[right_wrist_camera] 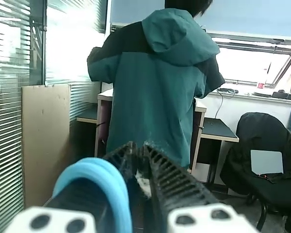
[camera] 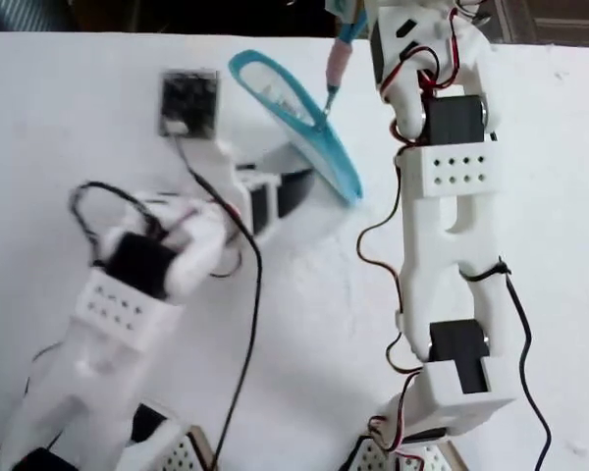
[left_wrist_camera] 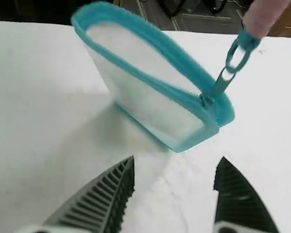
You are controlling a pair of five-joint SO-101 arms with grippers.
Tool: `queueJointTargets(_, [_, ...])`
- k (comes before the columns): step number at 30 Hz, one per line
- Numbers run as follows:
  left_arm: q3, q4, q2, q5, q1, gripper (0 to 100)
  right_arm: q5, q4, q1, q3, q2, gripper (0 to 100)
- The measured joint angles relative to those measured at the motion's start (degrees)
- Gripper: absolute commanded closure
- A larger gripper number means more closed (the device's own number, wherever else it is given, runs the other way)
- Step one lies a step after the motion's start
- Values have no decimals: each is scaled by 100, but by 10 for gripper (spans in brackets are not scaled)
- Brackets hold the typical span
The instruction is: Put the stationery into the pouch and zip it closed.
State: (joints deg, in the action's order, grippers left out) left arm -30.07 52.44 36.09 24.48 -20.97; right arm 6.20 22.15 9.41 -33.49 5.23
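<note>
The pouch [camera: 296, 120], white mesh with a teal zip edge, stands tilted on the white table, and its mouth gapes along most of its length [left_wrist_camera: 150, 82]. Its zip slider [left_wrist_camera: 206, 99] sits at the end nearer the right arm. A teal link and a pink tag [camera: 336, 65] run up from the slider. My right gripper [right_wrist_camera: 138, 148] is raised off the table and shut on the teal pull loop [right_wrist_camera: 94, 182] at the tag's top. My left gripper [left_wrist_camera: 172, 191] is open just short of the pouch's side, low over the table [camera: 275, 191].
My left wrist camera, a black square with a black cable [camera: 250, 294], is beside the pouch. The right arm's white links [camera: 456, 226] stretch along the right side. Bare table [camera: 59, 118] lies at the far left.
</note>
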Motion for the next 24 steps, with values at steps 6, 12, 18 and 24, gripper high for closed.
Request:
queueJointTargets(6, [-299,-1002,-721,-35,-325,718,0,0,0,0,0,982])
queueJointTargets(12, [818,-1029,-2154,185,-545,720,0,0,0,0,0,982])
queueJointTargets(18, [1714,-782,-3270,1160,-642,727,0,105,-9,0,0,982])
queueJointTargets(24, [2101,-369,-3446,1934,-571,828,0,308,-18,0,0,982])
